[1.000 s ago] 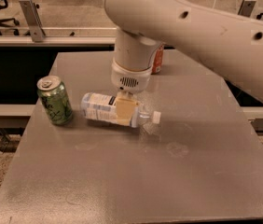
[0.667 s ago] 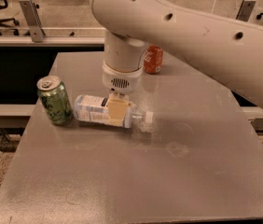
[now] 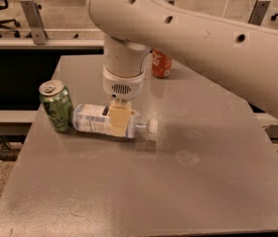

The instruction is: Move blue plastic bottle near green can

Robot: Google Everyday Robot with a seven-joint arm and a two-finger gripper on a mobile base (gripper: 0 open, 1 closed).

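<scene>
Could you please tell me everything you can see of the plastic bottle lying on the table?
The bottle is clear plastic with a pale blue-white label, a small black patch and a white cap. It lies on its side on the grey table, cap toward the right of the view, base at or almost touching the green can. The claw reaches down from above and is opening over its middle.

- red can (image 3: 161, 64): white script on red in a cola brand's style, too small to spell out.
- green can (image 3: 56, 106): pale markings, no word legible.
- blue plastic bottle (image 3: 92, 118): pale label with a black patch, its print unreadable.
- gripper (image 3: 121, 122): unmarked, opening over the bottle's middle.
</scene>
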